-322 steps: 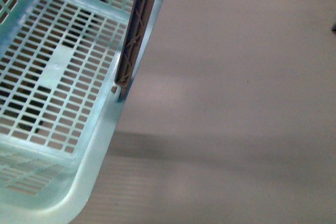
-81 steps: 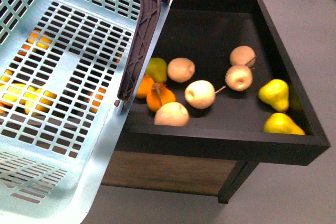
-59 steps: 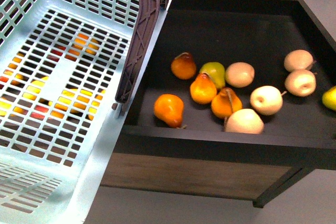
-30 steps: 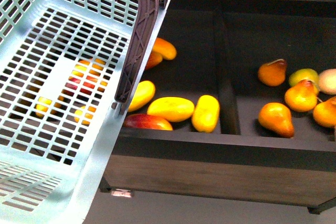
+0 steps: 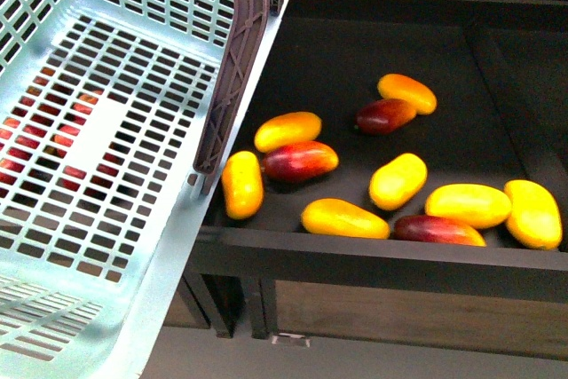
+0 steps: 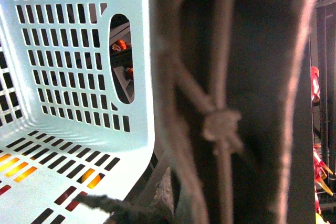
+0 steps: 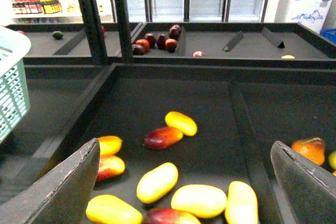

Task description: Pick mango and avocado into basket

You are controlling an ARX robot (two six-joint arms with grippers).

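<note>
Now | we have swung from pears to the bin (image 5: 373, 253) of mangoes | mango (image 5: 398, 181) lies mid-bin, beside empty basket (image 5: 169, 246) | avocado in far bin, to the left | right gripper (image 7: 185, 145) fingers spread, empty | left gripper: cannot tell.

Basket (image 5: 98, 135): coloured pale teal and pierced with a grid of rectangular slots, at the left of the frame.
Handles (image 5: 232, 68): coloured dull brown, crossed in a lattice.
Bin (image 5: 355, 253): finished in matt black.
Mango (image 5: 398, 181): coloured plain yellow, lower centre.
Red-and-yellow mangoes (image 5: 300, 161): dark red shaded into orange-yellow.
</note>
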